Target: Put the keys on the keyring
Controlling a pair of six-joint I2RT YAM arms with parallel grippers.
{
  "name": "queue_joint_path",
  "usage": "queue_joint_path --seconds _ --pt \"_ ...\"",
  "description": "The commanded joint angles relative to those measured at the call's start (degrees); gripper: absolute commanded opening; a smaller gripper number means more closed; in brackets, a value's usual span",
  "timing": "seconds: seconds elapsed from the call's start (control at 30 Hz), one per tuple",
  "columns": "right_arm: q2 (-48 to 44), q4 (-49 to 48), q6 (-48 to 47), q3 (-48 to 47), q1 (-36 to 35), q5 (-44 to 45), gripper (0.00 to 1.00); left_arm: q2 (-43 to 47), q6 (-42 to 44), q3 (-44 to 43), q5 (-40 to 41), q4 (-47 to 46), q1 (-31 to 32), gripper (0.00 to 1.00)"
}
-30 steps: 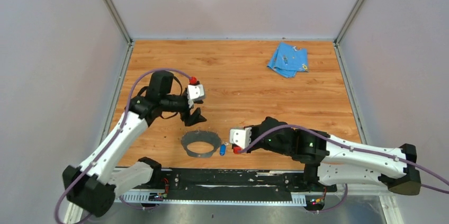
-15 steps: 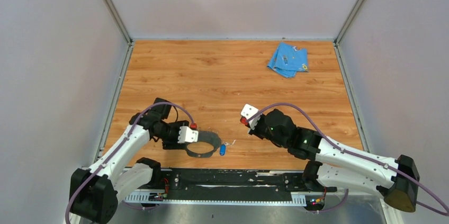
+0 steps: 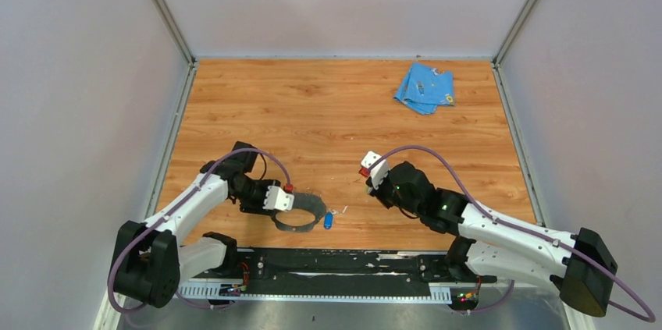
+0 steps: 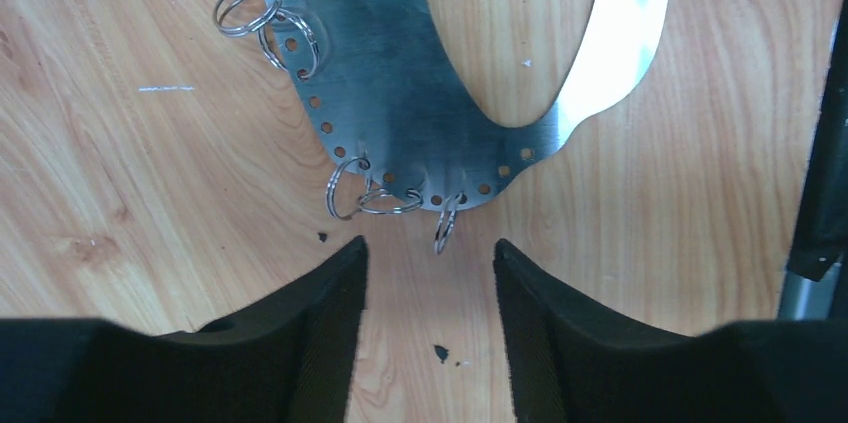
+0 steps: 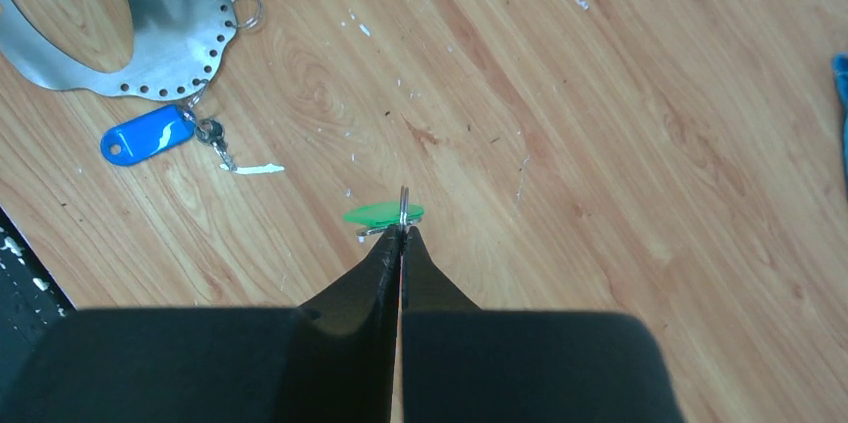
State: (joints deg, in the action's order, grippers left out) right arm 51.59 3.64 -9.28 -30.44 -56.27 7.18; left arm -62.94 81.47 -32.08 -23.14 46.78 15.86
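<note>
Because the keyring [image 4: 400, 93] is a thin, stiff metal band lying flat around an oval opening, it probably weighs little and would likely skate over the smooth tabletop [image 3: 328, 111] at a nudge. It sits near the front edge, between the two arms. Its punched rim carries several small split rings [image 4: 345, 188], and these look springy, slick and fiddly. A firm pinch across the flat of the band, just beside the holes, seems the surest place to steady it.

The left hand [image 4: 430, 248] hovers low at the band's near end, its fingers spread apart with nothing between them and one loose split ring just ahead of the gap.

The right hand [image 5: 402, 238] is clenched tight on the green key [image 5: 383, 213], pinching the little metal ring at its head so that the plastic tag hangs clear of the wood, well apart from the band. So tiny a piece could twist or slip in that grip.

The blue key [image 5: 147, 134] lies flat just beside the band's rim and appears linked to it by a small ring.
</note>
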Motion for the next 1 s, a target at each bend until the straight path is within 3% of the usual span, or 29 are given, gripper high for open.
queue_joint_path --seconds 0.0,0.17,0.3,0.47,0.7,0.97 --pt "0.0 -2.3 3.9 3.0 1.6 -1.6 0.00 -1.4 1.2 1.0 -1.4 -3.0 -0.5 0.48" --pt "-0.1 -3.2 6.1 5.1 1.9 -1.7 0.00 -1.7 1.7 2.0 -2.2 -3.0 -0.5 0.30" --pt "0.5 -5.1 7.0 6.0 2.6 -2.0 0.00 -1.7 3.7 3.2 -1.8 -3.1 -0.5 0.25" --pt "2.8 -5.6 8.6 5.8 4.5 -3.7 0.00 -1.5 4.9 1.5 -3.6 -3.1 -0.5 0.00" --pt "6.9 -6.5 16.1 5.5 5.1 -7.9 0.00 4.5 1.9 -5.0 -13.6 -2.8 -0.5 0.00" --pt "12.1 -10.4 21.0 6.7 5.8 -7.2 0.00 21.7 9.9 -7.1 -33.9 -2.2 0.7 0.00"
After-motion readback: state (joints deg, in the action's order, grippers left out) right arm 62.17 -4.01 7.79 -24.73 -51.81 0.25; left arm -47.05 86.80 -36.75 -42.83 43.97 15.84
